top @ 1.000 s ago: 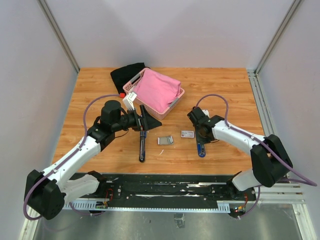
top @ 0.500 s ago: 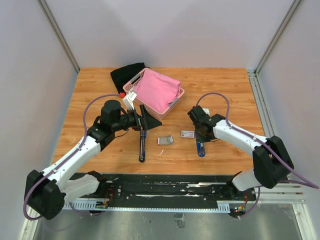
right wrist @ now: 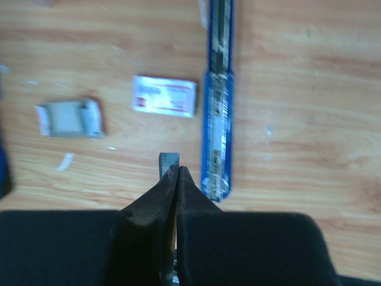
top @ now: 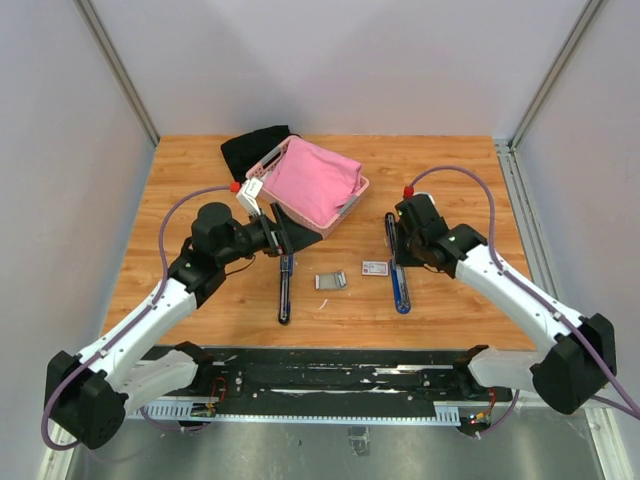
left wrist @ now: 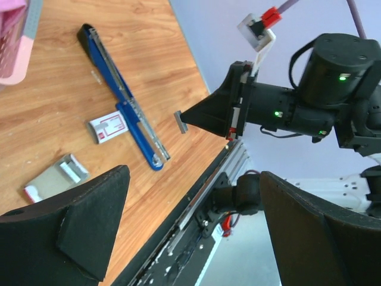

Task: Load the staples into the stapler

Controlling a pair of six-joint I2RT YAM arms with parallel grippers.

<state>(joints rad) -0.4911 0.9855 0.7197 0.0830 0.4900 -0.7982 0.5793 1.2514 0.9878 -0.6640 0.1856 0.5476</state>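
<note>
- The right gripper [right wrist: 173, 171] hovers over the table [top: 450, 160], jaws pressed together on a small grey strip [right wrist: 169, 159] that pokes out past the fingertips.
- The staples [right wrist: 70, 117], a silvery-grey block, lie flat on the wood just left of a white carton [right wrist: 165, 96] with red print. Block and carton are near each other but apart.
- The stapler [right wrist: 217, 119], blue and folded open flat, lies lengthwise just right of the carton with its metal channel facing up (nothing touches it).
- The pinched strip hangs in the air beside the stapler, on the carton's side of it.
- The left gripper [left wrist: 193, 179] hangs above the table's left half, jaws wide apart with nothing between them.
- A second, dark stapler [top: 285, 290] lies lengthwise left of the block, its far end under the left gripper in the top view.
- At the far side, a pink basket [top: 352, 205] holds a pink cloth [top: 312, 180], and a black cloth [top: 245, 150] lies against its far-left corner.
</note>
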